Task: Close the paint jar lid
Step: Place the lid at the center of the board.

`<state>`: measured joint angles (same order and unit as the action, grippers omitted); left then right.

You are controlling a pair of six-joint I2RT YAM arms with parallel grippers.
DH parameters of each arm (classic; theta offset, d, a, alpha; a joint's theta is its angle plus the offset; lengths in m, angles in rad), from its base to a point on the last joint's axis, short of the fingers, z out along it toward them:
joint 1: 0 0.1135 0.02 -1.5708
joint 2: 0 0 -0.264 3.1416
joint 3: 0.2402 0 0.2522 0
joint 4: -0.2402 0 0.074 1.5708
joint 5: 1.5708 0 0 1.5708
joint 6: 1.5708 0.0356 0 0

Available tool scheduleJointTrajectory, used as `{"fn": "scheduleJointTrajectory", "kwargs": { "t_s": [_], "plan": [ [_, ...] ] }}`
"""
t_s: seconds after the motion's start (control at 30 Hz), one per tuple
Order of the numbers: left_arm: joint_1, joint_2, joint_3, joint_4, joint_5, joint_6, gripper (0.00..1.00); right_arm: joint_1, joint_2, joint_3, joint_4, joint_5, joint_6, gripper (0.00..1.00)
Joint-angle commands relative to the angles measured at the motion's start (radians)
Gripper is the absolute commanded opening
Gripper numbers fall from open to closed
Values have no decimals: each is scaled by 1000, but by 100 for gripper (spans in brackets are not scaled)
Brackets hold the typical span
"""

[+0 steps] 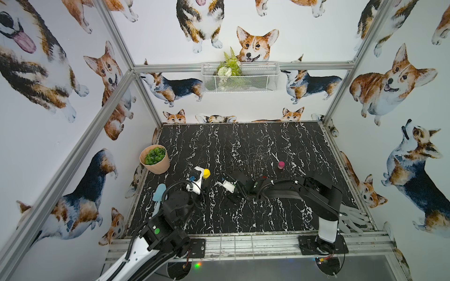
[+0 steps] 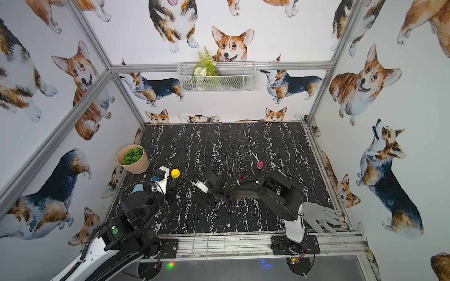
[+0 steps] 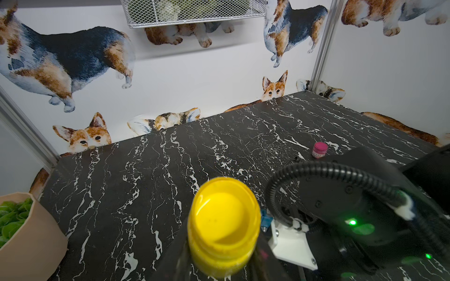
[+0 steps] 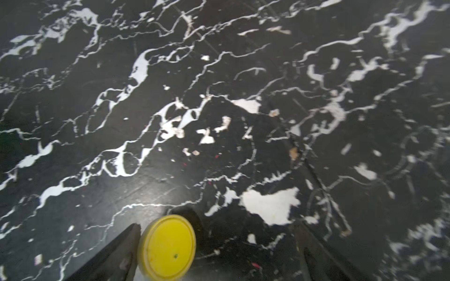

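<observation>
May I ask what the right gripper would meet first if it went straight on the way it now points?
Probably the yellow lid, which lies between the open fingers of the right gripper, close to one of them. Beyond it the wrist view shows only marble tabletop; depth is hard to judge.

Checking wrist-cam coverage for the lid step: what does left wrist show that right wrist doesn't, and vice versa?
Left wrist only: the yellow paint jar, open with no lid on it, plus the pink jar, the planter, the wire basket and the right arm. Right wrist only: the yellow lid lying flat between the spread fingers of the right gripper, right beside one finger, not gripped. Both: the black marble tabletop.
</observation>
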<state>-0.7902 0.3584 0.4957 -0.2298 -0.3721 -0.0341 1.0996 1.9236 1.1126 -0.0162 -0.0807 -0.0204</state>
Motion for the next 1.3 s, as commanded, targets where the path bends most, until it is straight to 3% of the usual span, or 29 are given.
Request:
{"fn": "scheduleJointTrajectory", "kwargs": {
  "t_s": [0.0,0.23,0.4,0.53,0.67,0.87,1.03,1.17,1.27],
  "plan": [
    [1,-6,1,15,-1,0,28,0,16,-7,-41,-74,1,100],
    [1,-10,3,16,1,3,28,7,16,-32,-42,-109,2,100],
    [0,-10,5,14,3,3,28,11,29,17,-235,-197,-44,100],
    [1,-14,3,17,9,3,28,10,43,52,-414,-151,-86,100],
    [0,-15,0,22,9,4,28,4,46,31,-428,-131,-122,100],
    [1,-16,2,23,16,8,28,13,92,23,-479,37,-175,100],
    [2,-10,4,17,18,2,28,4,67,-62,-351,158,-129,100],
    [1,-15,7,21,17,3,28,-37,-50,-209,-88,92,-79,100],
    [1,-12,7,20,17,3,28,-55,-68,-198,-77,-38,-119,100]
  ]
}}
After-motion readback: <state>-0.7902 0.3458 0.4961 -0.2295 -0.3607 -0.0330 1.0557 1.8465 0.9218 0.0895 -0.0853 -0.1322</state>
